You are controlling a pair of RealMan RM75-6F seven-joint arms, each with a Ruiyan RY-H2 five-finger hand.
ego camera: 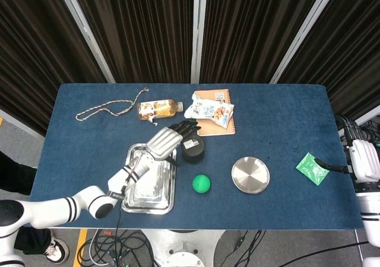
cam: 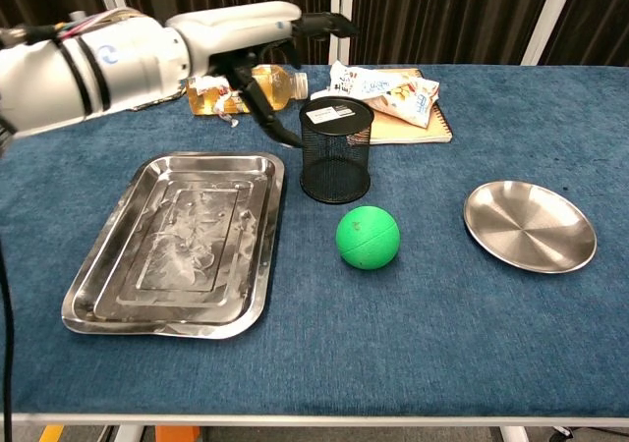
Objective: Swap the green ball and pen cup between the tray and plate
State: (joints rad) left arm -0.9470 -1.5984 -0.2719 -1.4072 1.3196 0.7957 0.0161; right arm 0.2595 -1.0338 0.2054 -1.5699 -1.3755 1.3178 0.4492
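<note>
The left hand [cam: 257,31] hovers with spread fingers [cam: 324,22] just above the upside-down cup [cam: 335,148], which stands between tray [cam: 108,295] and ball [cam: 368,237], holding nothing.

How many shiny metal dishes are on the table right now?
2: the rectangular tray left of the green ball, and the round plate to its right. Both empty; none seem hidden.

Bare cloth surrounds the green ball [cam: 368,237]; the pen cup [cam: 335,150] stands just behind it.
</note>
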